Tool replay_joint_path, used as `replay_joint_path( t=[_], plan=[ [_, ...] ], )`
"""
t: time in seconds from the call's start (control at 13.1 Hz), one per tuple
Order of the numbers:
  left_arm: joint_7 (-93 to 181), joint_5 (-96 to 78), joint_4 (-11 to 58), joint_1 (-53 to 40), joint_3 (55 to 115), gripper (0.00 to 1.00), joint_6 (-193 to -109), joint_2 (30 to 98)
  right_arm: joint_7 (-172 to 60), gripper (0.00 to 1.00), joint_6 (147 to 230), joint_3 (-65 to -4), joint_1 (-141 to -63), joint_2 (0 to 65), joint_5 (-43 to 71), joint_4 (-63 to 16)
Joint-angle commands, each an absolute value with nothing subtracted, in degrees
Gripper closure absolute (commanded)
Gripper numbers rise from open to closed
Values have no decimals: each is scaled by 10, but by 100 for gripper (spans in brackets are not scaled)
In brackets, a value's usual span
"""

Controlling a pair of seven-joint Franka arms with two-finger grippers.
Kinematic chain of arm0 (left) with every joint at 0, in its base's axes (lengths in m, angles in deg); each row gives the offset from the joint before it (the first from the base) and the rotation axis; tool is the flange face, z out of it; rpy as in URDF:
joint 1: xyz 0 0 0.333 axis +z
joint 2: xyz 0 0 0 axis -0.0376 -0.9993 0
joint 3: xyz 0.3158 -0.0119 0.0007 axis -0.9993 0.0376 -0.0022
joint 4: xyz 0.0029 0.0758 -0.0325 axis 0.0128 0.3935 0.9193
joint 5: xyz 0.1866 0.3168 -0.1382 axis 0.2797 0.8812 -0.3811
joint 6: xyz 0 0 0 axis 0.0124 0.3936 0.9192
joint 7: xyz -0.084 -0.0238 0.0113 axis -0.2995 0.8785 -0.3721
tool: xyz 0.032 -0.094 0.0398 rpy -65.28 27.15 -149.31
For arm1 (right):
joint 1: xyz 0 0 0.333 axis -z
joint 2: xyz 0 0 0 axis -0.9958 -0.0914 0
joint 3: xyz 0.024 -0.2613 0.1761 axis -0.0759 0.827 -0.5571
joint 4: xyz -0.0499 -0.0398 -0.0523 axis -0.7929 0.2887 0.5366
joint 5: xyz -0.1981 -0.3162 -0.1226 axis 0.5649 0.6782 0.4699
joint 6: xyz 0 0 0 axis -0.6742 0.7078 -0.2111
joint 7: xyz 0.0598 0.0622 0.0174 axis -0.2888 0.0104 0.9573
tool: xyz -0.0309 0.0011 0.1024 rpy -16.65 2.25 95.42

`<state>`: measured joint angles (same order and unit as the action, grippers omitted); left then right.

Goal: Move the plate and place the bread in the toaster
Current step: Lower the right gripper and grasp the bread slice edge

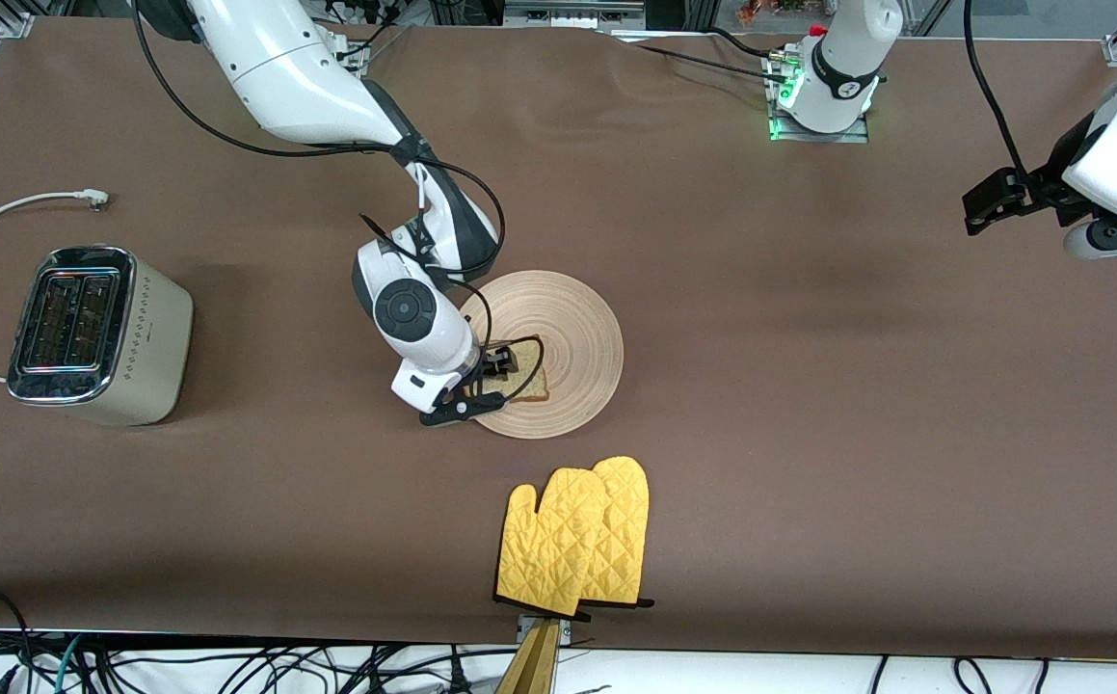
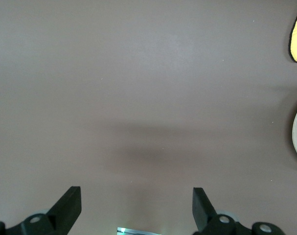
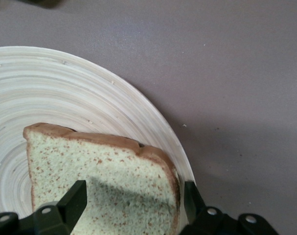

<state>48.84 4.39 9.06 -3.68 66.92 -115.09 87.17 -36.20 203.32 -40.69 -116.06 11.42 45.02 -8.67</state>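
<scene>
Straddling the bread on the plate, the right end effector has its fingers spread on either side of the slice's edge, not yet clamped. The left end effector waits wide open over bare bench. The toaster stands at the right arm's end.

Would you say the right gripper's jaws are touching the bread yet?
No. In the right wrist view the right gripper straddles the bread on the plate, jaws open at either edge, but still above the slice.
</scene>
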Motion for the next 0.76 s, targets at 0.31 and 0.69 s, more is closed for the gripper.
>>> replay_joint_path(
  t=[0.31, 0.69],
  plan=[
    [493, 62, 74, -37, 671, 0, -1147, 864, -367, 11, 2033, -403, -1165, 109, 442, -82],
    [494, 62, 74, -38, 671, 0, -1147, 864, -369, 16, 2032, -403, -1165, 107, 442, -83]
  ],
)
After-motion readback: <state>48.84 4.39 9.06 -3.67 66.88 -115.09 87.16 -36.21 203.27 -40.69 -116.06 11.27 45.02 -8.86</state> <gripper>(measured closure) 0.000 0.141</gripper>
